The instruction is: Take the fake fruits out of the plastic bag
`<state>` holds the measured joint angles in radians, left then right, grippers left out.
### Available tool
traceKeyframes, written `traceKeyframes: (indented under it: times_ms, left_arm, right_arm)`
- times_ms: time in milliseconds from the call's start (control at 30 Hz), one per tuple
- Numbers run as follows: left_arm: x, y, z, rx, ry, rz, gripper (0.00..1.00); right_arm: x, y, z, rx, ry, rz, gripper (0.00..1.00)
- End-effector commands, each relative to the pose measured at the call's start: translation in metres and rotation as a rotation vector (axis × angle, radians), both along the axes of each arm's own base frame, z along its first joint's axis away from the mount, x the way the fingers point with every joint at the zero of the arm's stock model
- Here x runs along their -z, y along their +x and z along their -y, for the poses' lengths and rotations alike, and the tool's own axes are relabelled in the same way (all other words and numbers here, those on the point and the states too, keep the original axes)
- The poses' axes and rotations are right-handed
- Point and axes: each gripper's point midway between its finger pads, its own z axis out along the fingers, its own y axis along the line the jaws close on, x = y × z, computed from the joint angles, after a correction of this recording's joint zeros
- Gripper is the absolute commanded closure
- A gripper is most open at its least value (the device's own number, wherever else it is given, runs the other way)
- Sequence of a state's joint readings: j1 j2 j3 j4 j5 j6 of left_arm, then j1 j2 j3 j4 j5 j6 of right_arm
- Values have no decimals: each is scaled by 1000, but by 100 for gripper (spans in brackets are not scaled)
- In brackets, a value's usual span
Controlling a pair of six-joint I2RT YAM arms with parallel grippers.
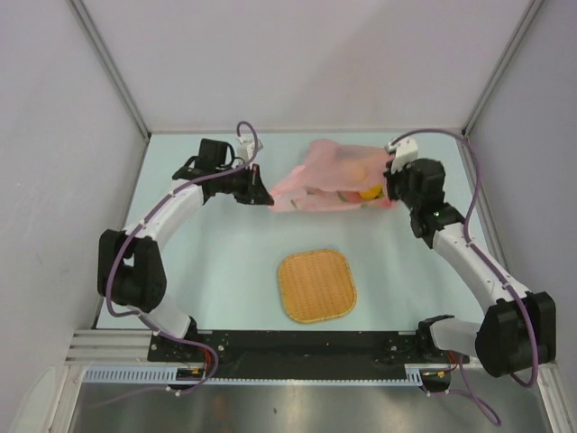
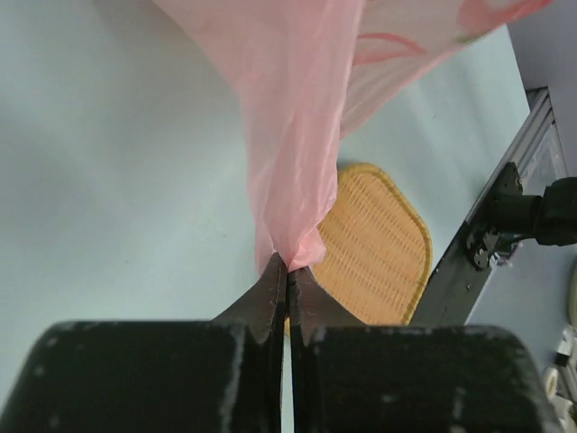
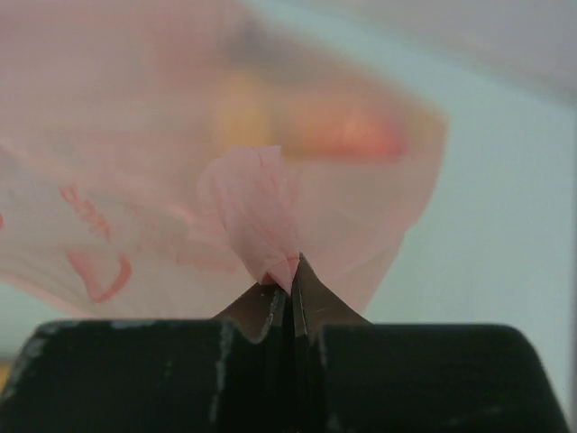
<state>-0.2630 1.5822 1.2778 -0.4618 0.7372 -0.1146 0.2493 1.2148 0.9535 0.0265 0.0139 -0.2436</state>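
Note:
The translucent pink plastic bag [image 1: 329,176] lies stretched between both arms at the back of the table. Through its film show fake fruits: a yellow one [image 1: 369,192] and blurred yellow and red-orange shapes [image 3: 361,135]. My left gripper [image 1: 267,198] is shut on the bag's left corner, a bunched strip of pink film [image 2: 293,180] pinched at its tips [image 2: 288,268]. My right gripper [image 1: 388,178] is shut on a fold of the bag [image 3: 257,207] at its right end, the tips [image 3: 290,287] closed tight on it.
A woven orange-tan square tray [image 1: 315,285] lies in the middle of the table, nearer the arm bases, also seen under the left gripper [image 2: 379,253]. White walls enclose the table on three sides. A metal rail [image 1: 297,347] runs along the near edge.

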Motion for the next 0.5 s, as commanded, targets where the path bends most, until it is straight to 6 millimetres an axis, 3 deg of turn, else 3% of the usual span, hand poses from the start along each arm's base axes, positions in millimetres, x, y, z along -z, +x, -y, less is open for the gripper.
traceKeyframes:
  times_ms: [0, 67, 133, 167, 233, 300, 367, 467]
  left_arm:
    - [1, -4, 12, 45, -30, -59, 100]
    - [-5, -6, 21, 86, -68, -79, 100]
    - [-10, -1, 27, 89, -85, -87, 100]
    - [-13, 0, 29, 92, -93, -86, 100]
    - [-22, 5, 35, 96, -112, -59, 100]
    - [-33, 9, 39, 96, -129, -35, 100]
    - [-39, 12, 42, 89, -147, -38, 100]
    - [-43, 13, 49, 98, -166, -44, 100]
  right_arm:
    - [101, -51, -1, 21, 90, -377, 94]
    - [98, -54, 3, 19, 72, -375, 89]
    - [95, -58, 10, 35, 41, -379, 74]
    - [80, -55, 10, 22, 32, -357, 59]
    - [61, -61, 5, -39, 16, -348, 52]
    - [15, -63, -8, -122, 44, -266, 33]
    - [-15, -71, -26, -210, 80, -215, 23]
    - [-41, -77, -45, -254, 132, -168, 12]
